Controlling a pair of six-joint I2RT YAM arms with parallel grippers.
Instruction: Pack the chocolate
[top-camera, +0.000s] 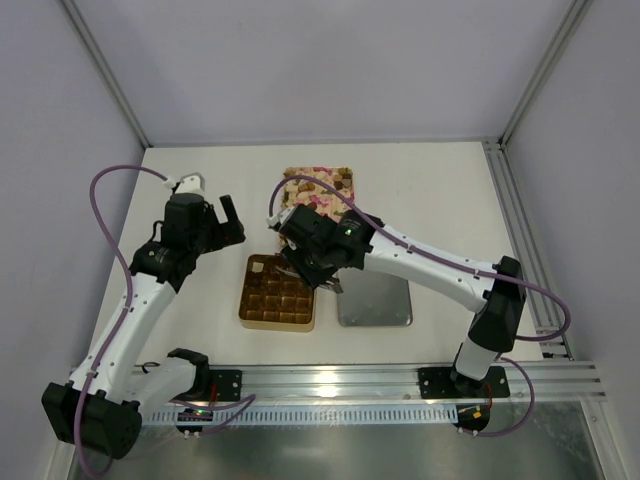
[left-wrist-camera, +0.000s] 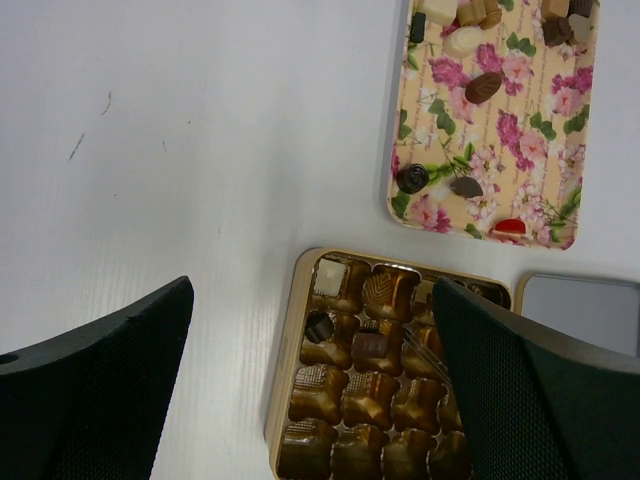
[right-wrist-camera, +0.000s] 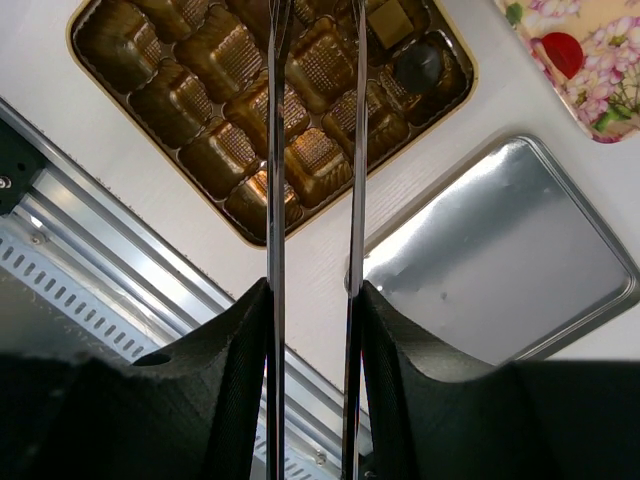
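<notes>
Box (left-wrist-camera: 281, 390) beside silver tray (right-wrist-camera: 500, 260), near floral tray (left-wrist-camera: 450, 150).

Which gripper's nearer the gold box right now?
Right. The right gripper, holding tongs, hangs over the far right part of the gold box. The left gripper hovers open off the box's far left corner.

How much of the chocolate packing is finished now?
Done: a few pieces sit in the gold box, such as a cream piece and a dark round one. In hand: the right fingers hold metal tongs above the box. Left: most cells are empty; many chocolates lie on the flowered tray.
</notes>
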